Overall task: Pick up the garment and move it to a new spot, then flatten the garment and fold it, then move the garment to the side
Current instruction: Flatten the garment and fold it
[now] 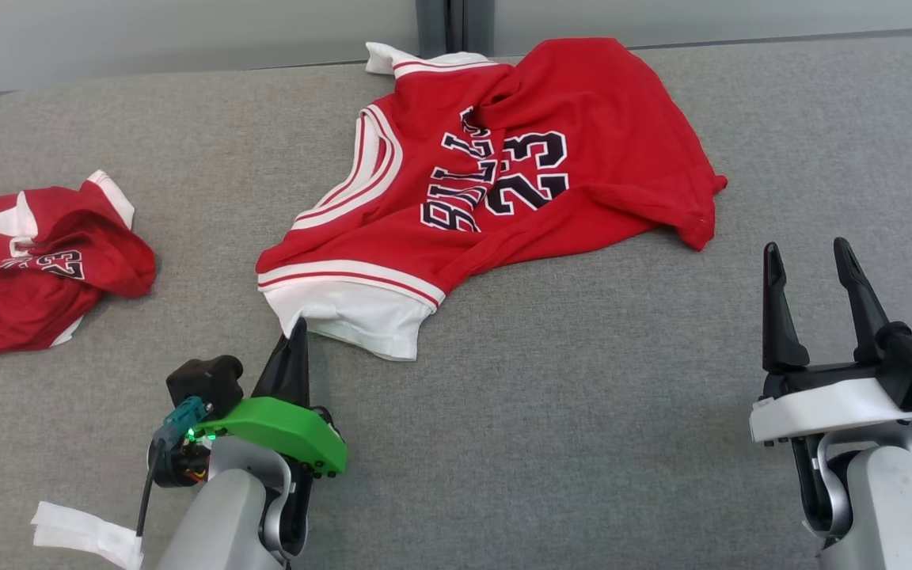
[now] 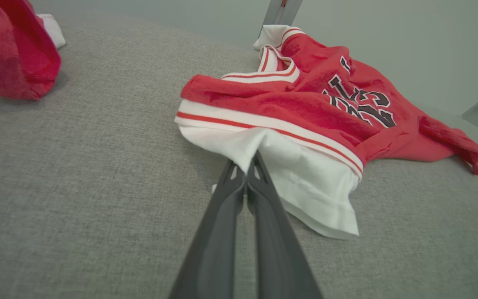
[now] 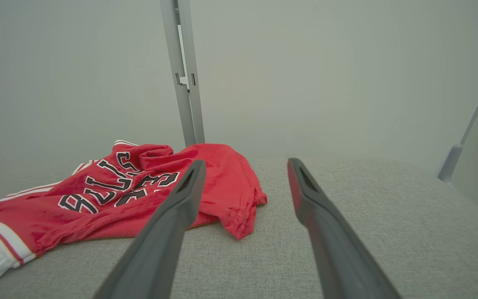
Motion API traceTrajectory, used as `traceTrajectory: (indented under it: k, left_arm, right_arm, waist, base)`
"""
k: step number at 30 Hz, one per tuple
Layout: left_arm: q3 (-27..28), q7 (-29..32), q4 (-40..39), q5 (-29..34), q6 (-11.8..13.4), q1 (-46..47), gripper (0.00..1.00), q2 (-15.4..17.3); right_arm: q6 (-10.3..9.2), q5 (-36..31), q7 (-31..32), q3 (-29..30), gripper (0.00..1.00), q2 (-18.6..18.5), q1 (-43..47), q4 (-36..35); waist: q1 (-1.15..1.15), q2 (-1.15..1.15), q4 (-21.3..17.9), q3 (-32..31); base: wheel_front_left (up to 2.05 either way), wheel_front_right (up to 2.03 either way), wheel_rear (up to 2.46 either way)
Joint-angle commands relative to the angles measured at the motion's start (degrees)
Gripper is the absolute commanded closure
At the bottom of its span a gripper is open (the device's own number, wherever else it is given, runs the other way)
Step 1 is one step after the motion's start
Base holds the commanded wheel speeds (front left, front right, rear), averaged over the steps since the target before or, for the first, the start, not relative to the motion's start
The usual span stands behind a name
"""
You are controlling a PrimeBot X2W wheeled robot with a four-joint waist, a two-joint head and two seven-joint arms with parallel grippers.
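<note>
A crumpled red jersey (image 1: 503,182) with white trim and "BULLS 23" lettering lies across the middle of the grey padded surface (image 1: 583,396). Its white edge points toward me. My left gripper (image 1: 298,326) is shut, its fingertips pinching that white edge (image 2: 288,166); the cloth puckers around the tips at my left gripper (image 2: 250,160). My right gripper (image 1: 808,253) stands open near the right, apart from the jersey's red corner (image 3: 239,224), with nothing between its fingers (image 3: 189,195).
A second red and white garment (image 1: 36,261) lies bunched at the left, also seen in the left wrist view as a red heap (image 2: 10,45). A white strip (image 1: 80,534) hangs by my left forearm. A pale wall and grey post (image 3: 183,74) stand behind the surface.
</note>
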State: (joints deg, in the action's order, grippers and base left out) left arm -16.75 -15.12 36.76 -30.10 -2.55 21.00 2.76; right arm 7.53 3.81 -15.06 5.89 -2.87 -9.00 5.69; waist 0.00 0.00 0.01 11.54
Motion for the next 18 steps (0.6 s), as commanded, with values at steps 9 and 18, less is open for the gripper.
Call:
traceTrajectory:
  k: [9, 18]
  left_arm:
    - [2.7, 0.0, -10.1, 2.2, 0.2, -3.2, 1.0, 0.2]
    - [-0.4, 0.0, -13.3, 1.4, 0.9, -3.3, 1.0, 0.2]
  right_arm:
    - [-0.08, 1.1, 1.9, 3.9, 0.0, -0.1, -5.9, 13.2]
    - [-0.08, 1.4, 5.9, 4.8, 0.0, -2.5, -15.5, 28.4]
  waist:
    - [0.0, 0.0, 4.1, 0.0]
    - [0.0, 0.0, 7.4, 1.9]
  base:
    - [0.0, 0.0, 0.0]
    - [0.0, 0.0, 0.0]
